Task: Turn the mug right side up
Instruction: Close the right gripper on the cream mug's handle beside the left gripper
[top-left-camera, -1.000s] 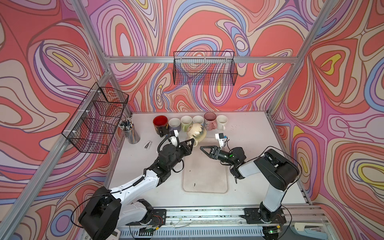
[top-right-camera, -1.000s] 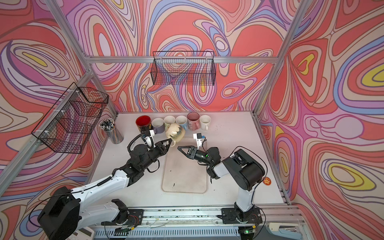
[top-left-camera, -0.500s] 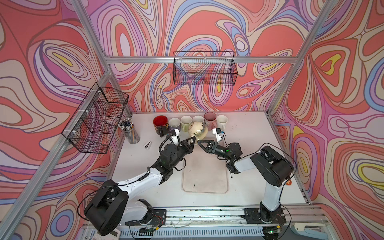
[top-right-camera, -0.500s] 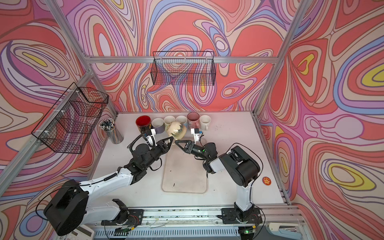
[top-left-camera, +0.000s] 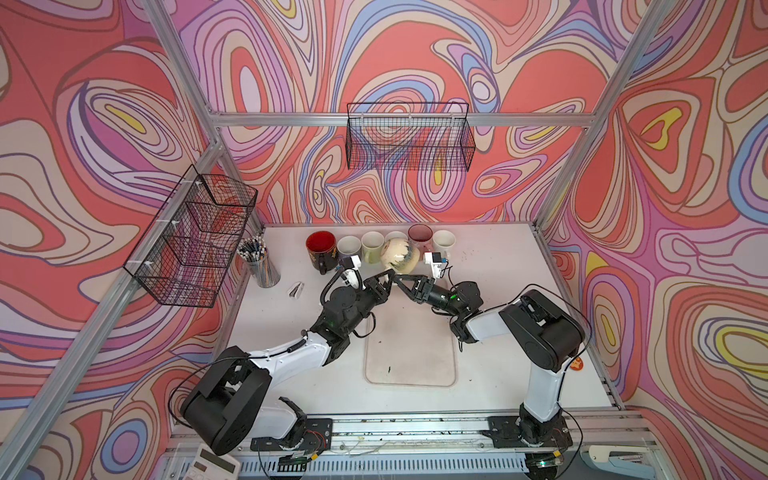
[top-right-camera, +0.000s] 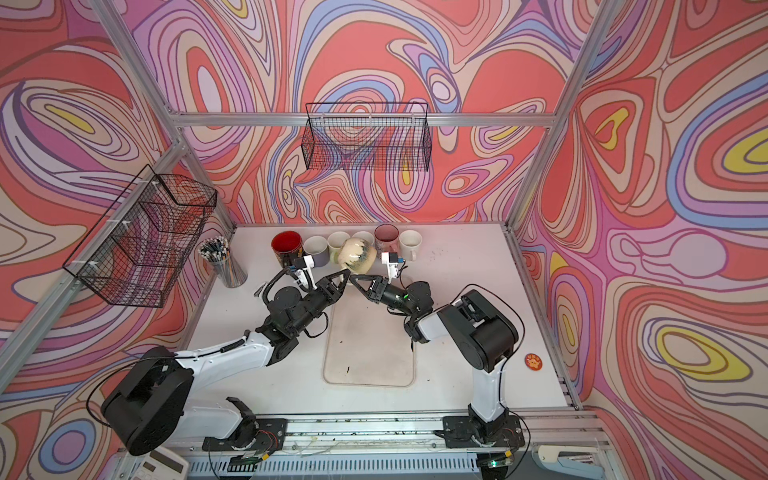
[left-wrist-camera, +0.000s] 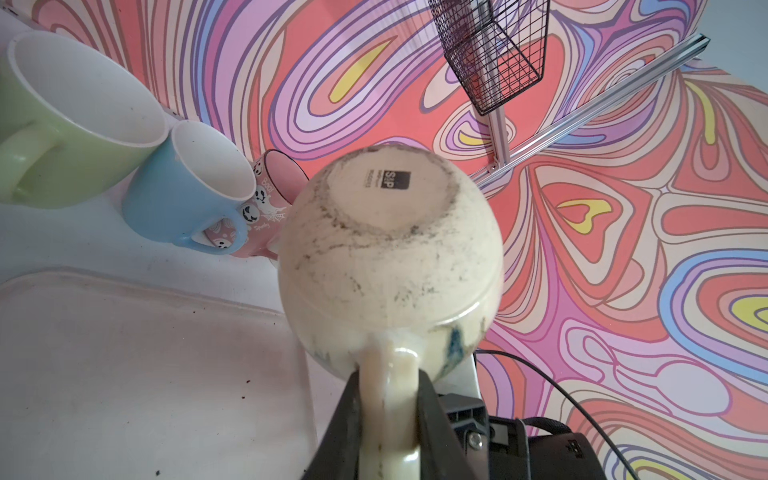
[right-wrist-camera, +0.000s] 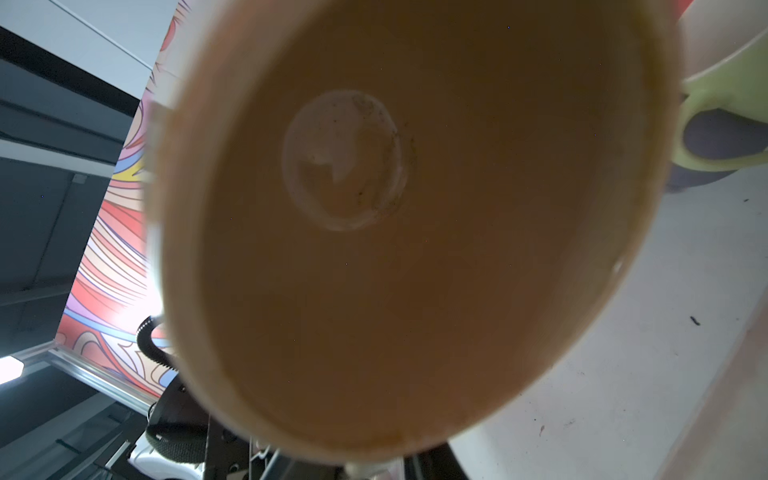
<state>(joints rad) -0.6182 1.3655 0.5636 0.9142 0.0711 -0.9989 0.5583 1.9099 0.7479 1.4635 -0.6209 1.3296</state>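
A round cream mug hangs in the air in front of the back row of mugs. It is tilted: its labelled base faces the left wrist camera and its brown inside fills the right wrist view. My left gripper is shut on the mug's handle, one finger on each side. My right gripper reaches in from the right, its tips right under the mug and beside the left fingertips. The mug hides its jaws in the right wrist view.
Upright mugs line the back wall: a dark red-lined one, a green one, a blue one and a pink one. A pencil cup stands at the left. A pale mat lies mid-table, below both grippers.
My right gripper has risen and moved toward the back, up to the mug, and its jaws have narrowed. The left arm has carried the mug slightly toward the back row.
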